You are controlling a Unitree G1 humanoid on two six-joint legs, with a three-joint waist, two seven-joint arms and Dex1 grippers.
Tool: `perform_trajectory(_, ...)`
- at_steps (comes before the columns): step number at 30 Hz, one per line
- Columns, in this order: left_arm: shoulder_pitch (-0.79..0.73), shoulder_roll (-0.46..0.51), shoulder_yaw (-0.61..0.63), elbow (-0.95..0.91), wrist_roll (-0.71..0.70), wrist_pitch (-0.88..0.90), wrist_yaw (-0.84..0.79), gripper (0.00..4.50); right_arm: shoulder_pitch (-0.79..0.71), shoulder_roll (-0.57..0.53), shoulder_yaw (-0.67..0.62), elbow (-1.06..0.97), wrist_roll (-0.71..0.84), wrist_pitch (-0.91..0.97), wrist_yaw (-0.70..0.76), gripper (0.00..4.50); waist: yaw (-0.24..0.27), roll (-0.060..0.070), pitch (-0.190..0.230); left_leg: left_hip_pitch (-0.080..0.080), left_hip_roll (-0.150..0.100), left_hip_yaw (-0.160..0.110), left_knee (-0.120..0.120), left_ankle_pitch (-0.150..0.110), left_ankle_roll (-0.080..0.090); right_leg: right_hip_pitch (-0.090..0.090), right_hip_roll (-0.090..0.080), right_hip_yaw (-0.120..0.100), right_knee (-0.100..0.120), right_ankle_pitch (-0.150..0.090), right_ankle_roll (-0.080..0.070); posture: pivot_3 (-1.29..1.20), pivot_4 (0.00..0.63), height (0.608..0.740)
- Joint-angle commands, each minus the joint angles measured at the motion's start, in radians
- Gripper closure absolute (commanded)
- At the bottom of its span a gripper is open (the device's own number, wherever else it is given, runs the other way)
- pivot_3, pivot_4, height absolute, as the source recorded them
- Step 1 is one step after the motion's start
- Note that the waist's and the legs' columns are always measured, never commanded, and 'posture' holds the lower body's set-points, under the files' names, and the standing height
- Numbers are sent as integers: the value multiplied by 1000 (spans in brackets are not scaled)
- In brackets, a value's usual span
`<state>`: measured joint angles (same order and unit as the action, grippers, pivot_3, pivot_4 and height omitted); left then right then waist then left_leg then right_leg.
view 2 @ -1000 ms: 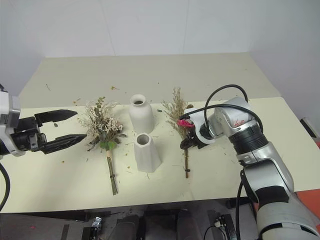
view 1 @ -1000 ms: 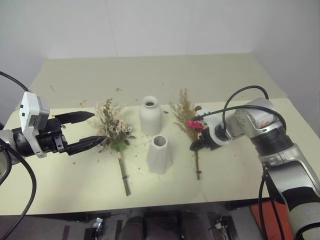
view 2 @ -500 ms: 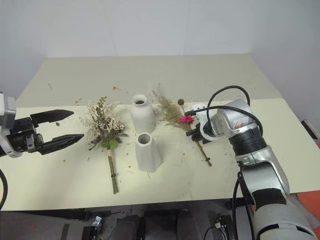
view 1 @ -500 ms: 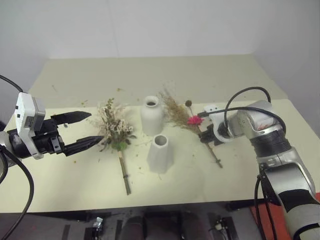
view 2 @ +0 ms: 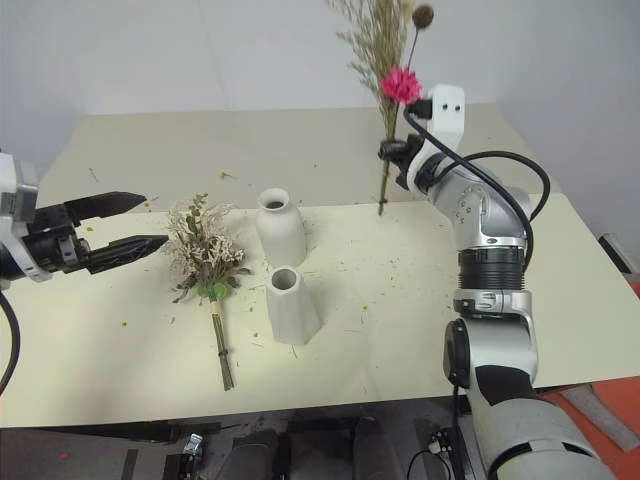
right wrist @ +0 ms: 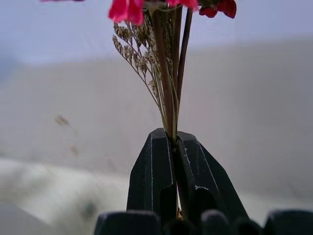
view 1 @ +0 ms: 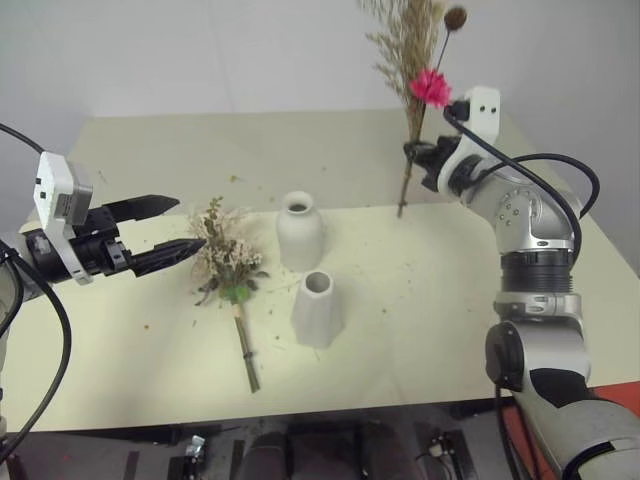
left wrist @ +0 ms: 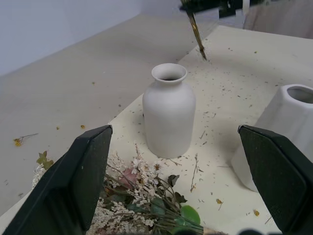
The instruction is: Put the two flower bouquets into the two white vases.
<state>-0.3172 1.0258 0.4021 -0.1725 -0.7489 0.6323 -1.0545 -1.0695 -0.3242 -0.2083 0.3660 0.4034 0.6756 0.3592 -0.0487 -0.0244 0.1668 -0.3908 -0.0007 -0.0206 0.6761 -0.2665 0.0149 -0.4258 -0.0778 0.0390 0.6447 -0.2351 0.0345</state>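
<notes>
My right gripper (view 1: pixel 414 153) is shut on the stems of the slim bouquet (view 1: pixel 412 45), the tan grasses with one bright pink flower. It holds the bundle upright, high above the table's far right part, with the stem ends (view 2: pixel 381 205) hanging free. In the right wrist view the fingers (right wrist: pixel 154 171) pinch the stems (right wrist: pixel 168 93). The fuller bouquet (view 1: pixel 227 262) lies flat on the table. My open left gripper (view 1: pixel 190 224) hovers just left of its flower head. The bottle vase (view 1: pixel 299 232) and the cone vase (view 1: pixel 317 310) stand upright between the arms. The left wrist view shows both the bottle vase (left wrist: pixel 168 112) and the cone vase (left wrist: pixel 288 127).
The cream table (view 1: pixel 450 300) is scattered with dried plant crumbs. A step runs across it just behind the bottle vase, with a farther surface (view 1: pixel 250 150) beyond. A plain wall rises at the back.
The right gripper closed on the slim bouquet, lifted it off the table and swung it upright, high and farther back. The left gripper stayed open and edged slightly farther back beside the fuller bouquet.
</notes>
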Motion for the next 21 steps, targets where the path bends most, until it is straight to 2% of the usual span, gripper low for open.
perform_trajectory(1,-60,22,-16,29,2,11,-9,0,-55,33,-16,-64,40,-165,84,4475,0,0,0,0,0,0,0,0,0,0,0,0,1,0,0,0,150,740)
perform_trajectory(11,-155,23,-111,111,59,0,-84,0,-79,167,37,-147,102,-219,188,4475,0,1,0,0,0,0,0,0,-1,-1,0,0,3,0,0,0,150,740)
perform_trajectory(21,-218,5,-157,143,93,-1,-119,0,-10,222,117,-236,110,-194,218,4475,1,1,1,0,0,0,0,1,-1,-1,0,0,3,0,0,0,150,740)
